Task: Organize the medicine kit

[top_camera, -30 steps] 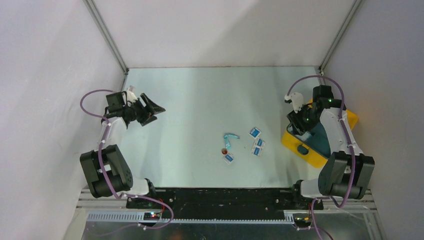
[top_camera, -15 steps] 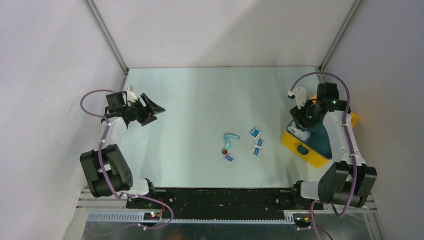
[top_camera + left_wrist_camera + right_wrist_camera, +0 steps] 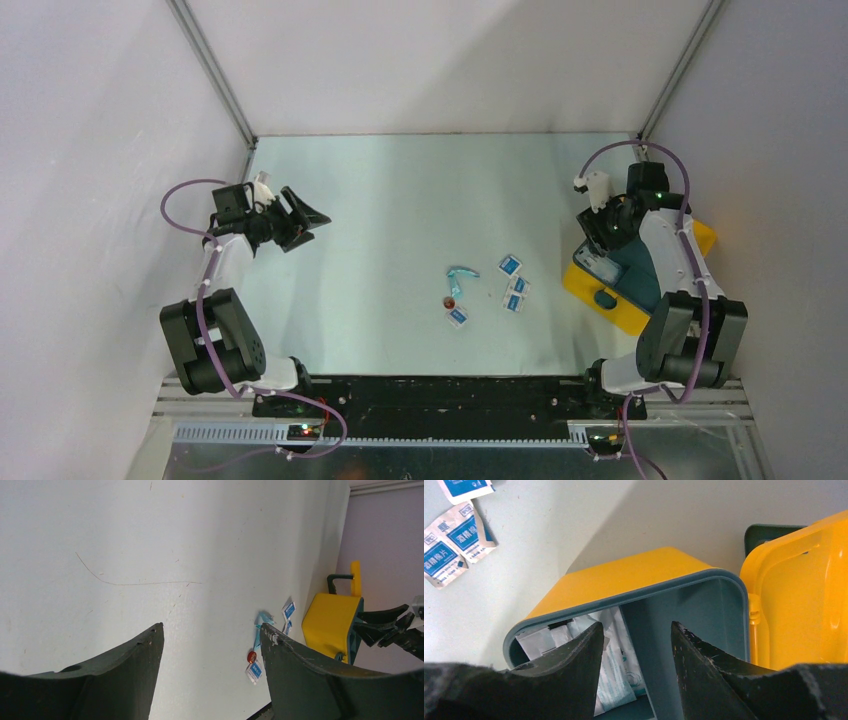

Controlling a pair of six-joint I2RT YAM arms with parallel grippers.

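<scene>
From my seat, the medicine kit [image 3: 624, 577] reads as smooth yellow plastic with a soft sheen, and its teal inside wall [image 3: 704, 605] looks duller. Wrapped packs [image 3: 619, 675] inside it show crinkled, glossy film. The packets [image 3: 454, 547] at the upper left look like creased paper or foil. The table [image 3: 150, 530] is matt and finely scratched. The left gripper [image 3: 211, 625] and right gripper [image 3: 636, 624] have dark matt fingers [image 3: 714, 680], scuffed along the edges.

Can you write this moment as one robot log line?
right gripper open above open medicine kit | left gripper open, empty | packets loose on table
</scene>
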